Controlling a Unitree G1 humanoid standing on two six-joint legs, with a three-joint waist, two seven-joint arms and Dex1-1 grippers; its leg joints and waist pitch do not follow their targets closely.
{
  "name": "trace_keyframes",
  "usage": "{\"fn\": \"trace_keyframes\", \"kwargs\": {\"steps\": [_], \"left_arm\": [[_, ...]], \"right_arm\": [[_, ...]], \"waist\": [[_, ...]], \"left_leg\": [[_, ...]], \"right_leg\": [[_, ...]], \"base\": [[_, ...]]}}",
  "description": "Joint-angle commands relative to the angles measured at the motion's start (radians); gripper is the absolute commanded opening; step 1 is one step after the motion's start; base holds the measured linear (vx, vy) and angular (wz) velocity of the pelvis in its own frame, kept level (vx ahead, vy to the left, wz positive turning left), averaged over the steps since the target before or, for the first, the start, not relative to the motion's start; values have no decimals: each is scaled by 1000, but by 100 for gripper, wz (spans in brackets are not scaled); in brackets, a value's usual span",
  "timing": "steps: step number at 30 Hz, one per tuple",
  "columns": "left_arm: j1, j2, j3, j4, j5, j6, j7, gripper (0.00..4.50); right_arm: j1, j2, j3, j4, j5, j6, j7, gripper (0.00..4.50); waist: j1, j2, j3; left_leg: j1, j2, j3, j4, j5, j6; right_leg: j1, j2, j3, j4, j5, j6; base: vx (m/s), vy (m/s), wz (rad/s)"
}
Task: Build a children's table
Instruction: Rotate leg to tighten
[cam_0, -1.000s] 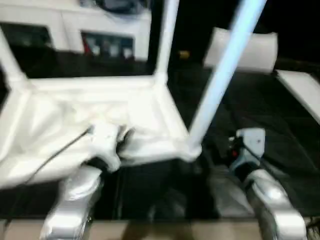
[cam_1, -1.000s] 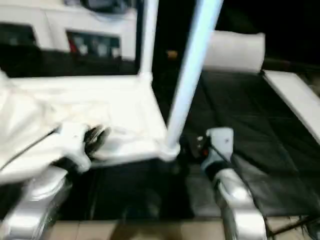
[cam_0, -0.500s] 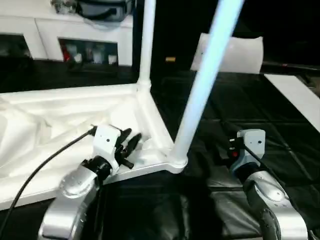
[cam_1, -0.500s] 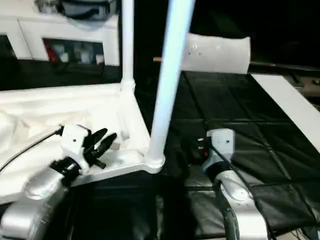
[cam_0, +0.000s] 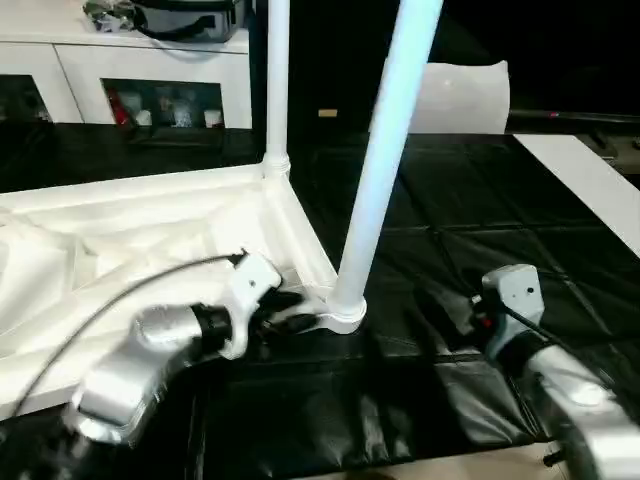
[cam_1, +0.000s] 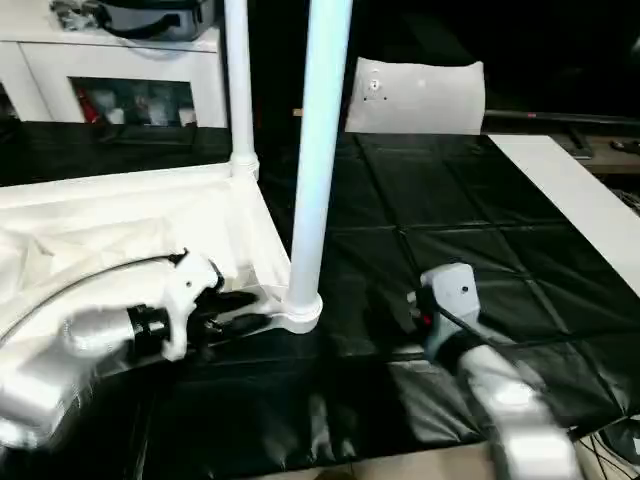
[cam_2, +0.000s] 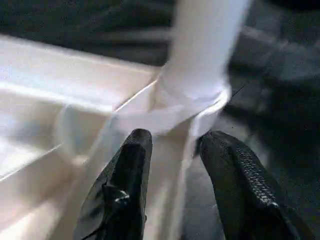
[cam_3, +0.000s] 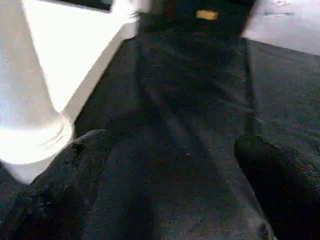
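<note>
My left gripper (cam_2: 172, 145) has its jaws spread partway, sitting right at the near corner socket (cam_0: 345, 312) of the tabletop (cam_0: 130, 240). From the wrist cam the rim at that corner runs between the 2 fingers (cam_2: 125, 175), but I can't tell if they're actually touching it. The right gripper (cam_3: 170, 165) hangs over the black mat (cam_0: 470, 220) with jaws wide apart, holding nothing, just beside that same socket. The tabletop lies ribbed side up on the mat, 2 legs (cam_0: 385, 150) standing upright in its right-hand corners. White cabinet (cam_0: 150, 70) and a white slab (cam_1: 415, 95) sit behind. No writing I can read anywhere.
</note>
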Motion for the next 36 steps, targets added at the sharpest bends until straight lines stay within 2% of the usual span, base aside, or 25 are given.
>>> {"fn": "trace_keyframes", "kwargs": {"steps": [1,3,4,6,8,13,17,22,28,30,31,33,34,36], "left_arm": [[-8,7,-20,12,26,3,-12,194],[-6,19,-25,15,26,25,-17,194],[-4,22,-27,11,21,40,-21,194],[-1,30,-37,4,18,56,-30,194],[3,43,-48,-7,5,62,-53,194],[11,46,-39,-14,-15,64,-68,194],[12,28,-14,-37,-54,91,-72,194],[12,50,-33,-68,-82,97,-113,194],[-7,56,-78,-12,32,36,-44,194],[-11,58,-84,-4,39,36,-39,194],[-12,61,-86,-4,38,36,-43,194],[-12,64,-89,0,35,29,-48,167],[-13,64,-89,2,38,25,-44,159],[-17,54,-83,7,34,12,-45,159]], "right_arm": [[6,-16,8,1,6,6,41,450],[11,-35,17,1,8,7,72,450],[11,-44,21,2,9,4,87,450],[7,-62,22,3,17,3,114,450],[0,-77,23,6,35,7,137,450],[-11,-93,21,40,33,-14,166,450],[-14,-92,22,50,27,-23,168,450],[-19,-96,32,55,29,-33,165,450],[-11,-100,55,49,14,-42,179,450],[-7,-100,61,44,17,-39,183,450],[-6,-100,63,43,18,-38,185,450],[-4,-102,68,40,18,-35,187,450],[-3,-102,69,38,21,-32,190,450],[-1,-103,74,31,30,-21,201,450]], "waist": [[6,11,-38],[4,13,-44],[6,19,-46],[8,14,-44],[10,10,-43],[13,11,-40],[16,12,-41],[26,15,-38],[25,16,-38],[25,18,-38],[25,15,-39],[25,19,-39],[25,17,-40],[25,22,-40]], "left_leg": [[-23,52,-8,-92,-112,70],[-24,56,-6,-88,-47,81],[-24,57,-6,-86,-21,85],[-25,59,-5,-88,-25,91],[-24,58,-3,-88,-35,93],[-23,58,-1,-90,-53,90],[-22,60,-1,-91,-43,85],[-19,61,0,-94,-68,80],[-20,62,-1,-96,-82,76],[-20,59,-1,-95,-86,75],[-21,59,-1,-95,-84,73],[-22,60,-2,-96,-78,70],[-22,61,-2,-96,-73,71],[-21,61,-2,-95,-74,73]], "right_leg": [[45,-98,60,-93,-302,-126],[47,-102,60,-82,-185,-173],[50,-103,59,-77,-128,-199],[53,-104,58,-74,-103,-220],[55,-106,58,-78,-123,-222],[52,-107,57,-85,-189,-208],[51,-106,56,-82,-174,-214],[49,-108,58,-86,-207,-204],[48,-106,58,-90,-228,-185],[48,-105,57,-91,-234,-181],[50,-106,58,-92,-239,-177],[49,-106,58,-90,-230,-181],[50,-106,58,-89,-217,-184],[49,-106,57,-88,-207,-191]], "base": [[0,0,0],[0,0,0],[0,0,0],[0,0,0],[0,0,0],[0,0,0],[0,0,0],[0,0,0],[0,0,0],[0,0,0],[0,0,0],[0,0,0],[0,0,0],[0,0,0]]}}
